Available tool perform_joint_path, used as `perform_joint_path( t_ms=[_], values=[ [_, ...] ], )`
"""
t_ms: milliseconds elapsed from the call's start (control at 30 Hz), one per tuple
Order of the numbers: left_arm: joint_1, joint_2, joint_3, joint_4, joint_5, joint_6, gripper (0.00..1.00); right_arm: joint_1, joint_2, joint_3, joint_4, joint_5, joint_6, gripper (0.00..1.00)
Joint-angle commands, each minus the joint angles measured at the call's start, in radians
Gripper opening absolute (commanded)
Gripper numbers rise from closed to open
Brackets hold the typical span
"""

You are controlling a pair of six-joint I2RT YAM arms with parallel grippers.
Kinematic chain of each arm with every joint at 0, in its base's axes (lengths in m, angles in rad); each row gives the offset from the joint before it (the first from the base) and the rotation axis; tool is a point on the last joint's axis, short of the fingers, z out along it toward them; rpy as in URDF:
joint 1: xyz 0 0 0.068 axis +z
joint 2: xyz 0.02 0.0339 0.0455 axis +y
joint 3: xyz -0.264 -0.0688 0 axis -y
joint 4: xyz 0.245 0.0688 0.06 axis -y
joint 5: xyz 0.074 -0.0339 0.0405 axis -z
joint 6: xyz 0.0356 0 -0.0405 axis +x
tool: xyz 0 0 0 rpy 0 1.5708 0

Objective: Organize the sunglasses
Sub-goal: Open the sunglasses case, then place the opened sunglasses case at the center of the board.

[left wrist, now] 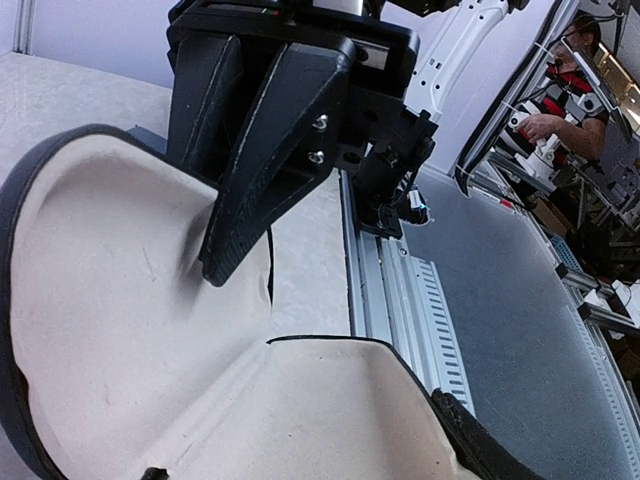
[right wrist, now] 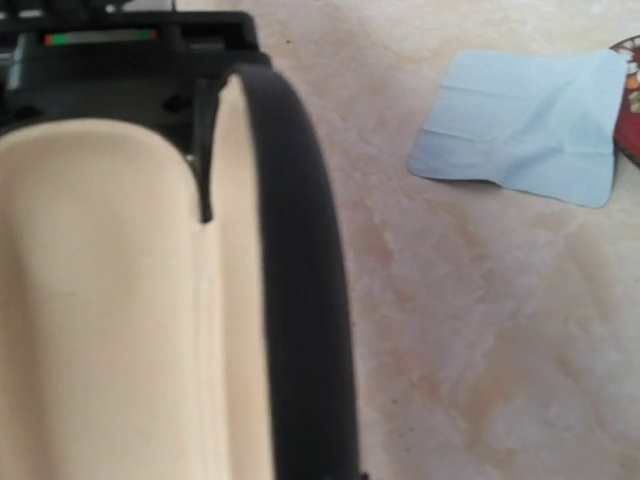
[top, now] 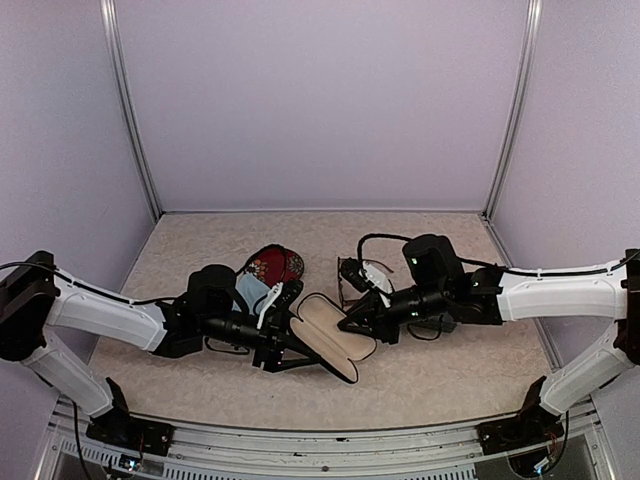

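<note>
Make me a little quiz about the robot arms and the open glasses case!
1. Pick one: the lining of the open case is A) cream, B) green, C) red.
2. True or false: the light-blue cloth lies on the table, outside the open case.
3. How many robot arms reach toward the open case?
Key: 1 A; 2 true; 3 two, the left arm and the right arm.
</note>
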State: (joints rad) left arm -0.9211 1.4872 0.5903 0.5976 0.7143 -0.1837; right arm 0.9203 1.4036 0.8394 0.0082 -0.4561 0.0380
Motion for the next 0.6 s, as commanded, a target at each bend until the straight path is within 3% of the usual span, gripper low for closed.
perform_joint_path(
  t_ms=[0, 100, 200, 567],
  values=[
    [0.017, 0.01, 0.003, 0.078, 0.011, -0.021, 0.03, 0.009, -0.015, 0.006, -0.007, 0.052, -0.003, 0.09],
    [0.024, 0.004, -0.021, 0.112, 0.009, -0.032, 0.06, 0.008, -0.033, 0.0, -0.008, 0.072, -0.009, 0.02],
    [0.028, -0.006, -0.034, 0.131, -0.005, -0.034, 0.15, 0.009, -0.042, 0.004, -0.024, 0.093, -0.016, 0.0],
    [0.048, -0.011, -0.044, 0.072, -0.072, -0.066, 0.75, 0.006, -0.064, 0.029, -0.07, 0.166, -0.038, 0.0]
  ],
)
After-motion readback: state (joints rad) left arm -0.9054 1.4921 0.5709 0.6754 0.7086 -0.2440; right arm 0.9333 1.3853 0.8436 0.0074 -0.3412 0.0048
